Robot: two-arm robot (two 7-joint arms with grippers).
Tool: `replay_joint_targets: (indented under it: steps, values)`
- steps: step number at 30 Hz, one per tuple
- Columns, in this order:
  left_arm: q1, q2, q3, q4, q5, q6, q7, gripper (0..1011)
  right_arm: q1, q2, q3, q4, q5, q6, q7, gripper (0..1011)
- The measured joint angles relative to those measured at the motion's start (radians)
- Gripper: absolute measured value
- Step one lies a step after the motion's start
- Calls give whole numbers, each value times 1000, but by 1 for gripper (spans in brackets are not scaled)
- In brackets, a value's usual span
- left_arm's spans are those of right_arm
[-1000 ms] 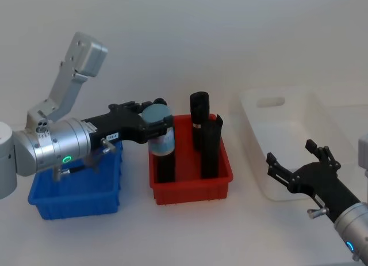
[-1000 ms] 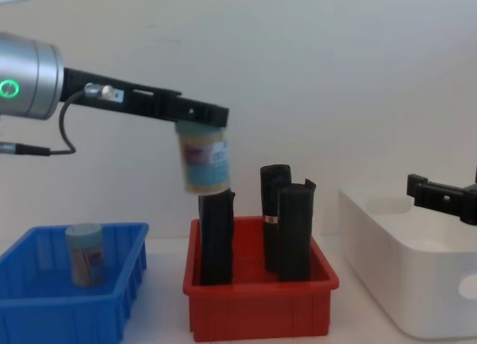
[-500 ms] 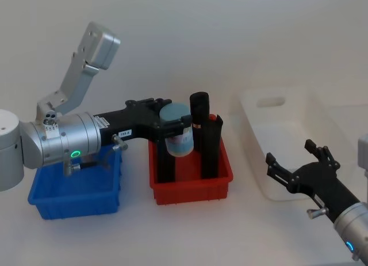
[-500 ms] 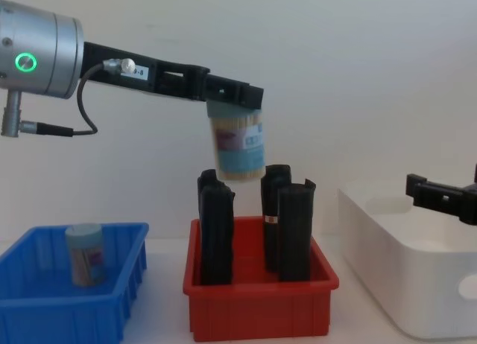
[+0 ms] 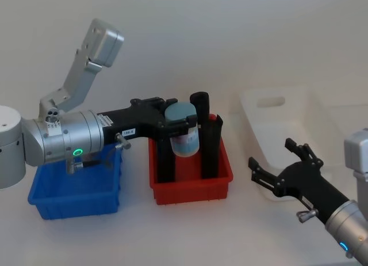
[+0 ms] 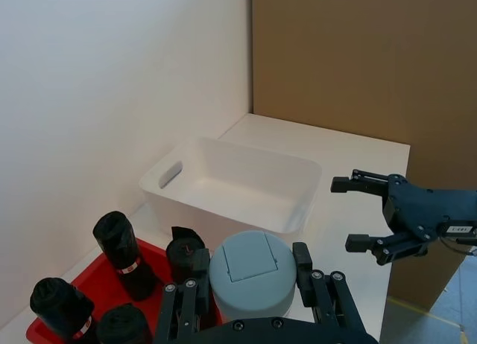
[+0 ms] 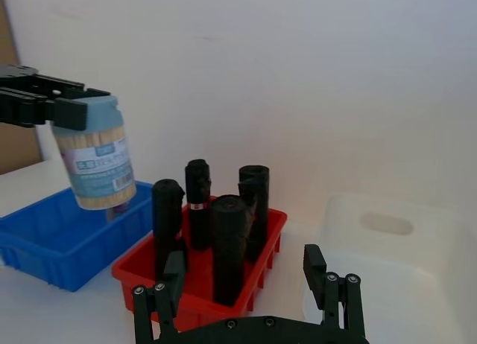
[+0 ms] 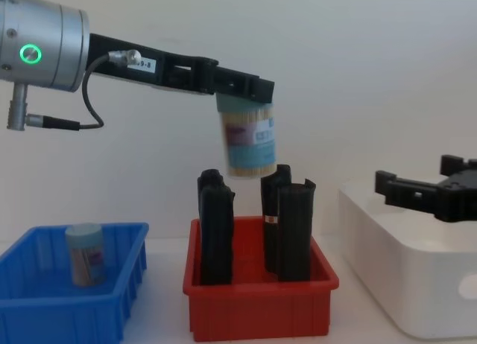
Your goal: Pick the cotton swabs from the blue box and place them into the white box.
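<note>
Left gripper point(image 5: 179, 121), closed on one cotton swab tub point(image 8: 250, 141), holds it above the red bin point(image 8: 261, 310), between blue box point(image 8: 45, 314) and white box point(image 8: 402, 284); right gripper point(image 5: 275, 159) spread open beside the latter.

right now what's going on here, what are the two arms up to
The left gripper is shut on the cap of a cotton swab tub, holding it in the air above the red bin of black sleeves, between the blue box and the white box. A second tub stands in the blue box. The right gripper hovers open by the white box, holding nothing.
</note>
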Motion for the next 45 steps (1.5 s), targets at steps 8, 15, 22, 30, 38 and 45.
replay_joint_targets:
  steps: [8,15,22,30,38,45]
  values:
    - [-2,-1,1,-1,-1,2,-6,670,20,0,-11,-5,-18,13,95,1002]
    - [-3,-1,2,-2,-2,3,-8,670,62,-18,-29,9,-52,38,184,1002]
    - [-3,-2,2,-2,-2,3,-10,670,104,-41,-43,37,-78,56,234,1002]
    - [-4,-2,2,-2,-2,3,-11,670,156,-75,-57,81,-99,71,269,1002]
    - [-4,-2,2,-2,-2,3,-11,670,198,-102,-68,121,-105,75,293,1001]
    - [-4,-2,2,-2,-2,3,-11,670,236,-129,-79,161,-109,76,314,1002]
